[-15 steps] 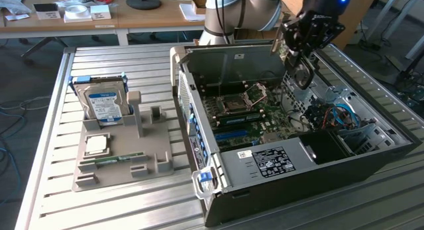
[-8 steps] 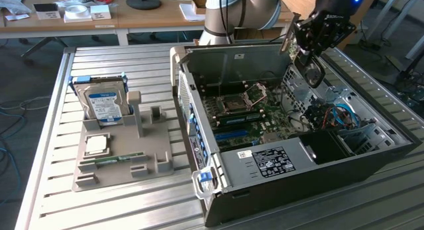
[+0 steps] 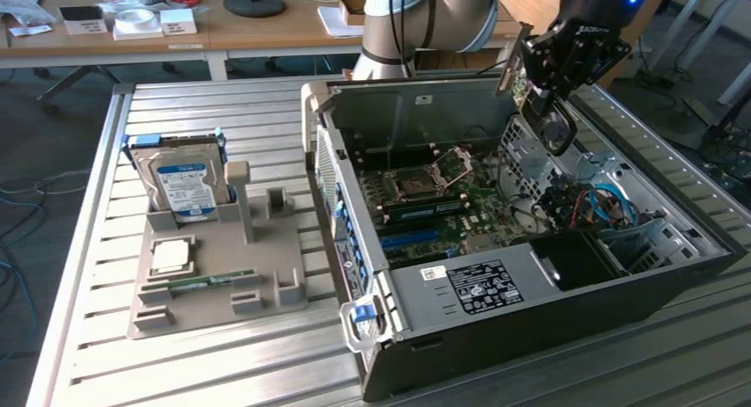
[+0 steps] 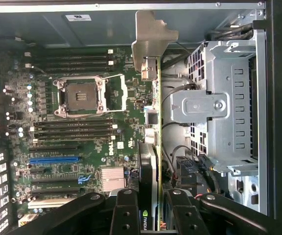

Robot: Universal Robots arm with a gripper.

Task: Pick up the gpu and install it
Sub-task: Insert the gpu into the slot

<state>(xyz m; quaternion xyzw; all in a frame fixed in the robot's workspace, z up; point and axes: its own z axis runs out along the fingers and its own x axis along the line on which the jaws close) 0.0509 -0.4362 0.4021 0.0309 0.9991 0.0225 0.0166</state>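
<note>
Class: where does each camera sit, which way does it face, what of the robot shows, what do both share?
Exterior view: off the arm, high, facing down at the table and open case; arm and gripper show.
Wrist view: on the arm, behind the gripper, facing into the case; gripper holds the gpu.
Shared: case, motherboard, gpu.

Gpu (image 4: 156,122): thin flat card seen edge-on, with a dark board, a yellow-green edge and a black cooler on one face. Silvery metal bracket (image 4: 153,39) at the end away from the tool (image 4: 153,218), which clamps the other end. Held up over the open case (image 3: 528,337), far side, toward the exterior view's right (image 3: 514,66). Clear of the motherboard (image 4: 82,142), not seated in any slot.
</note>
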